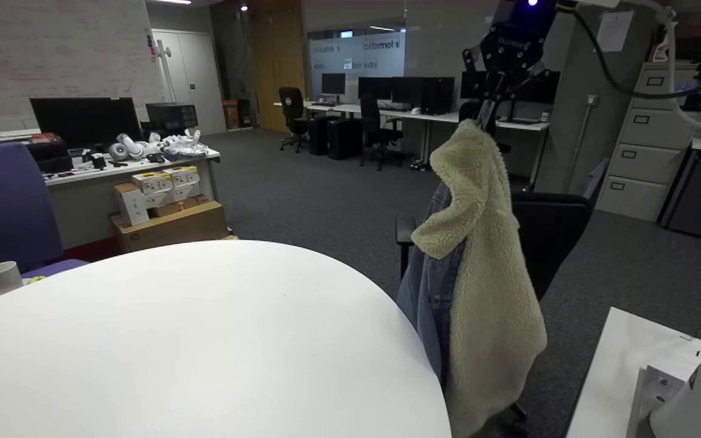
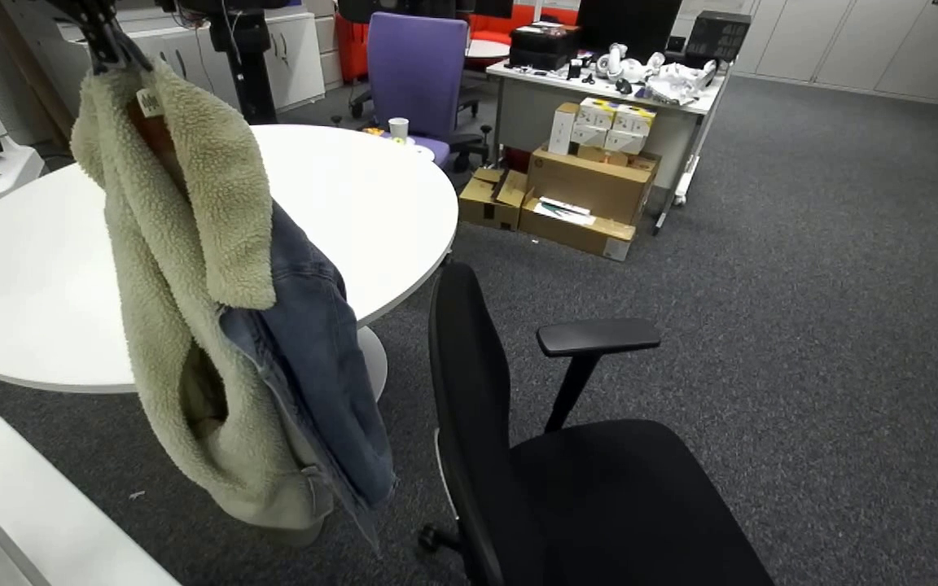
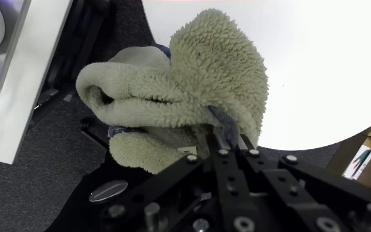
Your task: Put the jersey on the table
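The jersey (image 1: 496, 304) hangs from my gripper, pale fleecy lining mostly outward and blue denim showing along one side. In another exterior view, the jersey (image 2: 233, 236) shows a small label near the collar. My gripper (image 1: 485, 118) is shut on a pinched edge of it; in the wrist view the fingertips (image 3: 229, 137) hold a strip of blue denim. The white round table (image 1: 204, 340) is beside the hanging jersey, whose lower end drops below the tabletop. In the wrist view the jersey (image 3: 217, 58) overlaps the table's edge (image 3: 317, 71); whether they touch cannot be told.
A black office chair (image 2: 469, 382) stands close beside the jersey and table. A white bench (image 1: 630, 347) carries the robot base. A purple chair (image 2: 418, 73) with a cup (image 2: 398, 128) stands at the table's far side. Cardboard boxes (image 2: 583, 187) lie beyond the table.
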`<state>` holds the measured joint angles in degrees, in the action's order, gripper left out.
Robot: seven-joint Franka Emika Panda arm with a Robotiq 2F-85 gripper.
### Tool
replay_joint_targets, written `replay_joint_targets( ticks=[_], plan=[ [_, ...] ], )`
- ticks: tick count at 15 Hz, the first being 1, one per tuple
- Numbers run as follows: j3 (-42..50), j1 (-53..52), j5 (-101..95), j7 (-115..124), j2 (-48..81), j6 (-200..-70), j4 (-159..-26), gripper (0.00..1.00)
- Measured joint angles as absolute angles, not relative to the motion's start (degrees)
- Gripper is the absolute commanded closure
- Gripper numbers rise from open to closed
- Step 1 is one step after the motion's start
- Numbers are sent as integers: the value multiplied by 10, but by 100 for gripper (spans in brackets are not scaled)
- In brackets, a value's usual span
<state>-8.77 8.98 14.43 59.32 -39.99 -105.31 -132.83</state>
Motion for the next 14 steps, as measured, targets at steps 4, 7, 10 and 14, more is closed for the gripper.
replay_joint_targets(
  ticks=[4,7,10,14],
  plan=[
    [-84,95,131,602,-383,-1060,-1351,99],
    [-81,103,116,612,-342,-1098,-1338,99],
    [-87,102,91,619,-294,-1126,-1286,99],
    [-96,75,85,623,-264,-1128,-1215,99]
  ],
)
